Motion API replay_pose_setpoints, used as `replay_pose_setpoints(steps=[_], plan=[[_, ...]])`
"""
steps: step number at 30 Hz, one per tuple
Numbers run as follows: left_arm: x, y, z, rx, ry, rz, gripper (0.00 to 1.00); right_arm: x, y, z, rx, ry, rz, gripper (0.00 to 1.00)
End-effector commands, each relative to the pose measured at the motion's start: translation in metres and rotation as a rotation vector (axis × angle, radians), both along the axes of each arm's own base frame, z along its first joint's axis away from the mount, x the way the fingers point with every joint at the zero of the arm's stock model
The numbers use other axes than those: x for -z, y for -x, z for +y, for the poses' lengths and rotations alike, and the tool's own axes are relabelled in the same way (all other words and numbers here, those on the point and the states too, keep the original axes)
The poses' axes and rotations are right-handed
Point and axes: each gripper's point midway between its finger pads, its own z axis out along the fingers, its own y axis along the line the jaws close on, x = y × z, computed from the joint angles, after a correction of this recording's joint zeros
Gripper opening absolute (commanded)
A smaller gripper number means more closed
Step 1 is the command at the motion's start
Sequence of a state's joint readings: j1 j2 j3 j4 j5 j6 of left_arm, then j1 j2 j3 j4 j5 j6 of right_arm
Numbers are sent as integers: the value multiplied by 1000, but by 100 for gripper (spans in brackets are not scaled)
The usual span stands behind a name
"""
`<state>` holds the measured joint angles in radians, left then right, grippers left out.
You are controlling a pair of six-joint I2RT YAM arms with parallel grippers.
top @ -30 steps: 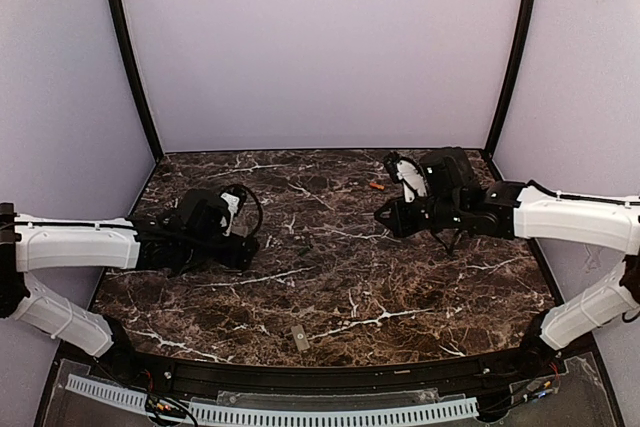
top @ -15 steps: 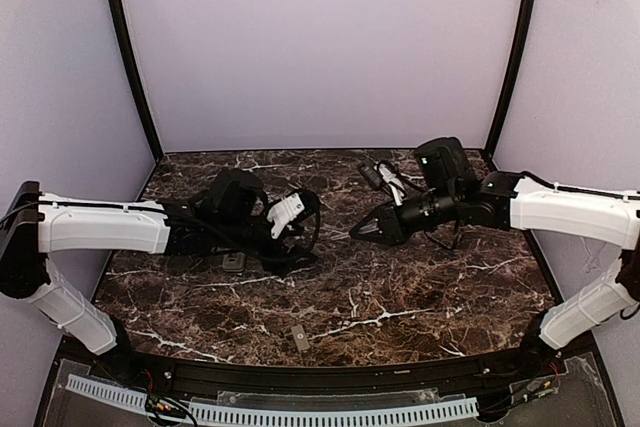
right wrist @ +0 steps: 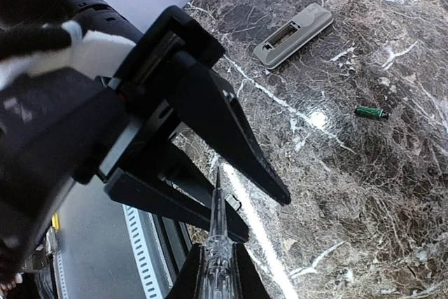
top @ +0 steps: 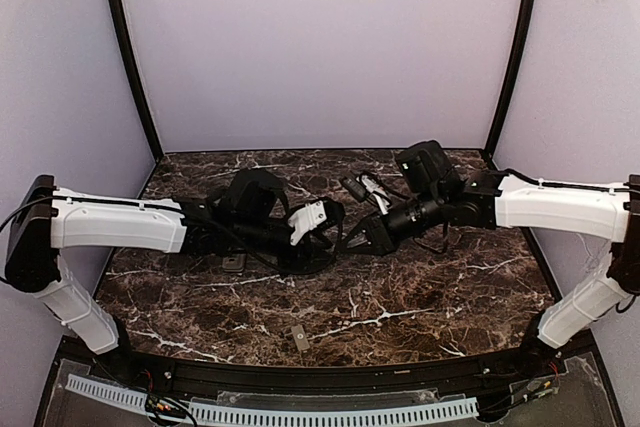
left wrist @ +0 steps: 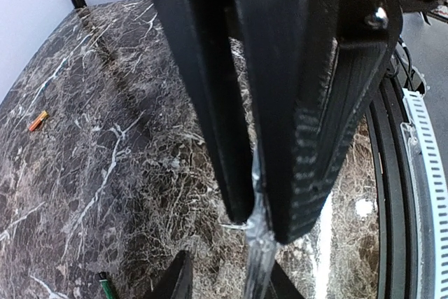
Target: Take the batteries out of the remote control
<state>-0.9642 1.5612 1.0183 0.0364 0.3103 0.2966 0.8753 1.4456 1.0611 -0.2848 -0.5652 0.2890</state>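
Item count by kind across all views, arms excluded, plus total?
batteries: 2, one orange, one dark
remote control: 1
cover piece: 1
clear tool: 1
Total: 5

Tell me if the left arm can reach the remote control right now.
Probably not yet: the left gripper straddles the clear tool held by the right gripper, and the remote control lies behind it. It must withdraw first.
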Motion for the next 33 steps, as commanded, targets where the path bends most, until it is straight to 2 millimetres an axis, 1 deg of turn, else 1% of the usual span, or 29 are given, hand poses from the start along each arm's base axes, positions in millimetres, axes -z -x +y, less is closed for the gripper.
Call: replay_pose_setpoints(steps=[1,3,6,10,12,14,15,16,17,20,21,22,23,24,25,26,27,28,31,33], plan=[[-5,3,-8,23,24,12,28,-8,7,10,-38,-23,0,0],[-5,4,-10,21,30,21,20,-8,7,12,-39,-20,2,0],[-7,5,-12,19,45,34,18,-5,6,13,-33,-11,3,0],[-8,5,-12,5,53,50,18,0,6,13,-29,-1,10,0],[-9,5,-11,-3,57,54,15,1,6,14,-32,2,16,0],[-10,6,-11,-5,65,57,11,1,5,15,-32,2,13,0],[-10,6,-11,-7,70,63,6,2,4,15,-29,5,12,0],[-9,6,-11,-9,71,68,3,3,3,15,-24,8,8,0],[-9,6,-11,-18,72,79,1,4,0,15,-9,16,-2,0],[-4,4,-7,-55,57,95,0,6,-15,12,66,44,-33,0],[-5,3,-5,-69,60,97,0,6,-20,10,88,52,-40,3],[1,3,-2,-80,51,103,0,6,-25,9,111,58,-46,5],[-1,1,0,-105,60,99,0,5,-30,7,132,62,-52,14],[5,1,4,-121,50,105,0,3,-35,4,157,65,-63,22],[5,-3,7,-152,50,102,0,2,-40,2,176,68,-71,29],[10,-3,11,-169,39,107,0,0,-43,0,191,68,-78,38],[11,-7,15,-207,35,105,0,-1,-48,-3,209,68,-87,48],[17,-8,19,-227,22,112,0,-4,-51,-5,225,68,-97,56],[27,-16,31,-322,3,121,0,-10,-62,-13,274,73,-130,73],[32,-20,41,-388,-3,133,0,-13,-70,-19,309,83,-157,82]])
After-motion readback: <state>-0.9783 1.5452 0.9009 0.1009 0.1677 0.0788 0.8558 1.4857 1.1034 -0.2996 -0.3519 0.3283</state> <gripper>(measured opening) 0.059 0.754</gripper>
